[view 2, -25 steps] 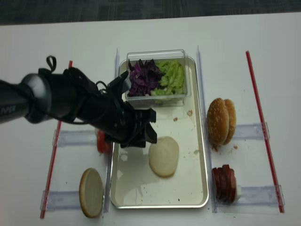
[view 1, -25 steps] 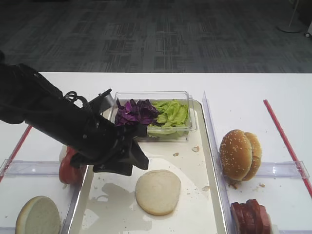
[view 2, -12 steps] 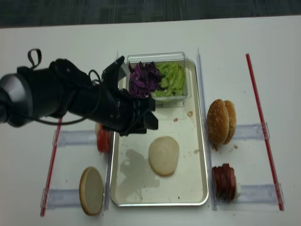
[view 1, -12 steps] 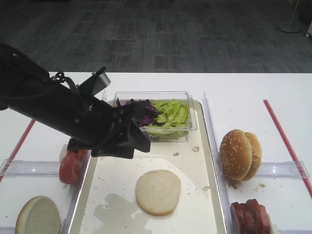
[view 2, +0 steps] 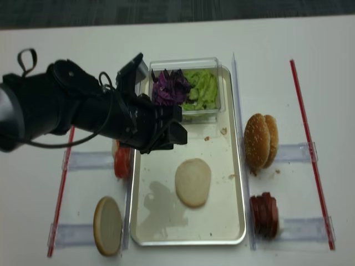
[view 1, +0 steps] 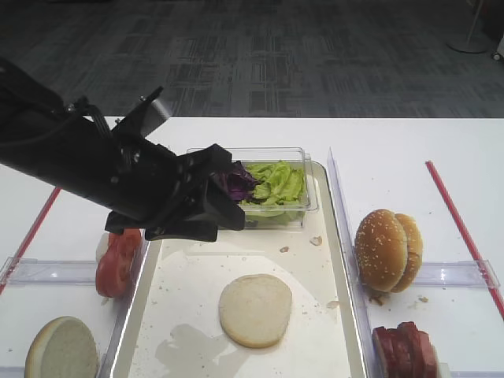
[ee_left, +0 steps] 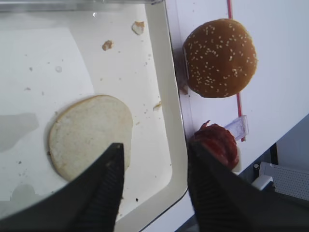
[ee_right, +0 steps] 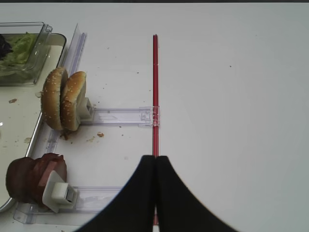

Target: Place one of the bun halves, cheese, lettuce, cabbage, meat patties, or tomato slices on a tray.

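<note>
A pale, flat bun half lies on the cream floor of the long tray. My left gripper hangs open and empty above the tray, between the bun half and the clear box. Lettuce and purple cabbage fill that box. Tomato slices stand left of the tray, meat patties at the right. My right gripper is part open over bare table. No cheese shows.
Sesame-seeded bun halves stand on edge in a clear holder right of the tray. A second pale bun half lies at front left. Red strips mark the table's sides.
My left arm has risen and drawn back from the tray floor toward the clear box, its jaws staying open. The bun half on the tray has not moved.
</note>
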Robot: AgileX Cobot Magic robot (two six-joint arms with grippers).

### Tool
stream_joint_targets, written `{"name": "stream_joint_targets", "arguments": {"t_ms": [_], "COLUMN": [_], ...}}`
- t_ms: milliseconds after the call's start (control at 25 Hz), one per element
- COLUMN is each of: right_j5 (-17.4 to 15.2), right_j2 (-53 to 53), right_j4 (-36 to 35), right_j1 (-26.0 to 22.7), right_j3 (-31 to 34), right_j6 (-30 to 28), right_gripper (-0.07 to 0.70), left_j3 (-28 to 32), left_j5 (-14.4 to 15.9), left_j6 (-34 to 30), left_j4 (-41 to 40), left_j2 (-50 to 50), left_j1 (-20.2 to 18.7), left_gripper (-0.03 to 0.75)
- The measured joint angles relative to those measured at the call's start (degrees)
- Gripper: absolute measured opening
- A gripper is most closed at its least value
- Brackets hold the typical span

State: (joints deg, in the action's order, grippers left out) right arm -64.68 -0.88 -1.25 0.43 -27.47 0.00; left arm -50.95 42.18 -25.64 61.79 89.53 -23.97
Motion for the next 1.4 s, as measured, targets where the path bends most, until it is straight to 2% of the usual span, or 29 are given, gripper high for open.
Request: {"name": "stream_joint_targets", "arguments": {"t_ms": [680,960,1400], "right_j5": [0.0,0.0,0.0], "right_j2": [0.0,0.0,0.0], "right_j4": [0.0,0.0,0.0], "right_j1": [0.0,0.0,0.0], "right_j3": [0.0,0.0,0.0], "right_j6": [0.0,0.0,0.0], "right_gripper": [0.364,0.364,0.364], "left_j3": [0.0,0.0,0.0], "left_j5": [1.65,1.45,1.09], "left_j6": [2.14,6.54,16.07], "left_j4": [-0.7,-7.88,-25.53], "left_j2": [-7.98,-7.98,-7.98], "left_j1": [0.0,0.0,0.02], "left_gripper": [0.288,0.288,0.29]}}
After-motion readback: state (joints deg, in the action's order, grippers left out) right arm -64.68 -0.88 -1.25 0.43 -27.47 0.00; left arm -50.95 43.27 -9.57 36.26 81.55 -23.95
